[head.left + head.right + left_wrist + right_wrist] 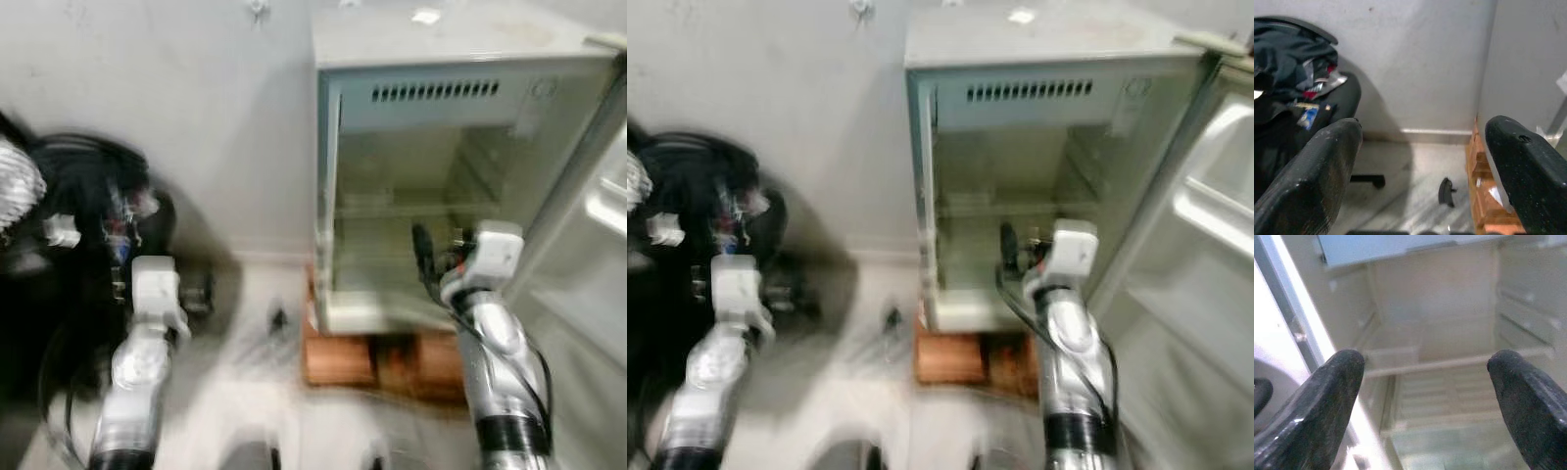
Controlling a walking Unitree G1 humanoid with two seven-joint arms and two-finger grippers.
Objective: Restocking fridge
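A small grey fridge [431,108] stands against the wall with its door [588,245] swung open to the right. Inside I see a pale shelf [1449,363] and ribbed walls; no items can be made out on it. My right gripper [1425,382] is held just in front of the fridge opening, open, with nothing between its fingers. My left gripper [1422,142] is also open and holds nothing; it points at the wall and floor to the left of the fridge. The eye views are blurred.
Orange-brown bricks [343,357] raise the fridge off the floor. A black office chair [88,196] piled with dark clothes stands at the left. A small black object [1447,191] lies on the pale floor between chair and fridge.
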